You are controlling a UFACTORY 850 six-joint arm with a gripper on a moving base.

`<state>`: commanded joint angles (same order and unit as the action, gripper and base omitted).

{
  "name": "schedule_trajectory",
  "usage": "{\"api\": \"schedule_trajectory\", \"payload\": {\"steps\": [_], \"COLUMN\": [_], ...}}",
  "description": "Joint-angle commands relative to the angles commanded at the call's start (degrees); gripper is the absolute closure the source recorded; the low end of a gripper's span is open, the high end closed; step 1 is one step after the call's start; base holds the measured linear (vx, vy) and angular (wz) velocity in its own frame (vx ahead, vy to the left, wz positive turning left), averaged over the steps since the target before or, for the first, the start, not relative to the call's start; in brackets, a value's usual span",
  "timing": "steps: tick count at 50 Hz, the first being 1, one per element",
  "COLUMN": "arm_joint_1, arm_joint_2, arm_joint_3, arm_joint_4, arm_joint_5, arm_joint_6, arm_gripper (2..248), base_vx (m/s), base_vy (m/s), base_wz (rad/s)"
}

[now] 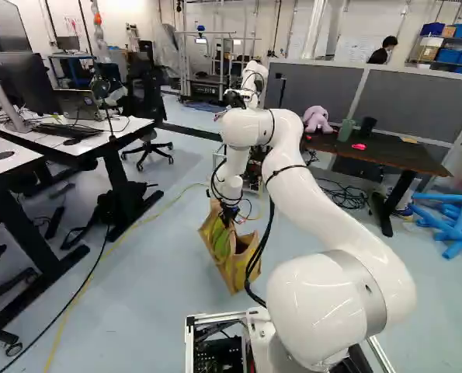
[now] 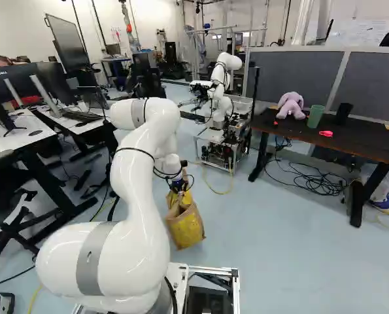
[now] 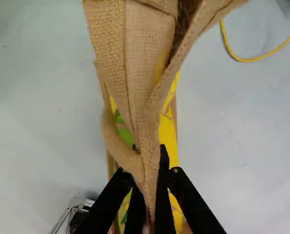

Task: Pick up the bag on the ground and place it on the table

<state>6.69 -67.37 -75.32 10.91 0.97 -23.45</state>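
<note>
In the right base view, the arm [image 1: 324, 206] is hiding one side of the bag [image 1: 232, 272], and in the left base view black cables [image 1: 262, 252] are covering a strip of it. In the wrist view, the bag's upper cloth is running out past the edge and is covering much of its lower body; the cloth is also hiding the inner faces of the tool [image 1: 228, 220]. The arm is blocking the lower part of another robot [image 1: 250, 85] in the left base view. The dark desk [image 2: 371, 145] is running out of the right base view.
</note>
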Motion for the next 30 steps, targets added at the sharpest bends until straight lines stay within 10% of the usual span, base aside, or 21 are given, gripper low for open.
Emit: {"api": "schedule_trajectory", "payload": {"steps": [30], "arm_joint_1": [-1.47], "arm_joint_2": [9.36], "arm_joint_3": [12.24], "arm_joint_4": [0.00], "arm_joint_5": [0.02], "arm_joint_6": [0.00], "arm_gripper": [228], "base_vx": [0.000], "base_vy": [0.000], "base_wz": [0.000]}}
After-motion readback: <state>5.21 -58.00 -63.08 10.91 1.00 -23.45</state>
